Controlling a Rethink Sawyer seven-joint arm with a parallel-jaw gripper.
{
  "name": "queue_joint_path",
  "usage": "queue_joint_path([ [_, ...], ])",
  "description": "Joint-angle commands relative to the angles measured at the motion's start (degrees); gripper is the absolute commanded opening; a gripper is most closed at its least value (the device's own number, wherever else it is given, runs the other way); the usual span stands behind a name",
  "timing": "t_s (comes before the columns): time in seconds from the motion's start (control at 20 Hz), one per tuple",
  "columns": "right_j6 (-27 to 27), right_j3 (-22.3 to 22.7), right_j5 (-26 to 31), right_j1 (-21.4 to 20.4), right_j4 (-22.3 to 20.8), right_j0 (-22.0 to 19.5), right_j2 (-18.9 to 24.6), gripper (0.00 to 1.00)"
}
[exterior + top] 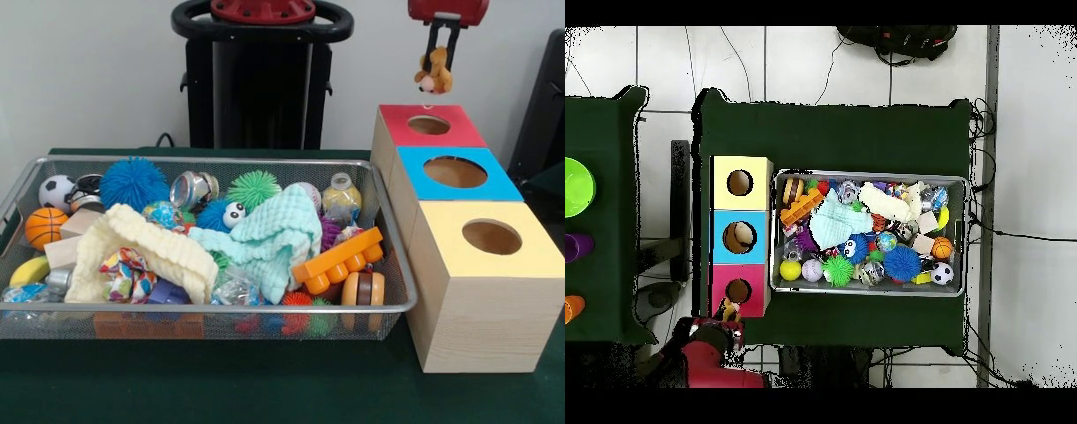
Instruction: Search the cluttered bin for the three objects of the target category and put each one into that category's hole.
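My gripper hangs at the top right, shut on a small tan-brown plush animal with a pale muzzle. The toy dangles high above the round hole in the red top of the farthest wooden box. In the overhead view the gripper and the toy sit just at the red box's robot-side edge, beside its hole. The wire mesh bin lies left of the boxes, full of clutter. No other plush animal is plain to see in it.
The blue-topped box and yellow-topped box stand in a row nearer the camera. The bin holds spiky balls, a cream cloth, a mint cloth, an orange block and small sports balls. The pedestal stands behind.
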Motion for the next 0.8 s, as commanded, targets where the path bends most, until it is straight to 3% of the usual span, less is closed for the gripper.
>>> queue_joint_path([
  [0.05,14.97,-5.83,2.36,3.35,3.49,-0.87,0.51,0.0],
  [0.8,13.11,-7.87,2.41,5.54,4.34,-1.97,1.04,0.0],
])
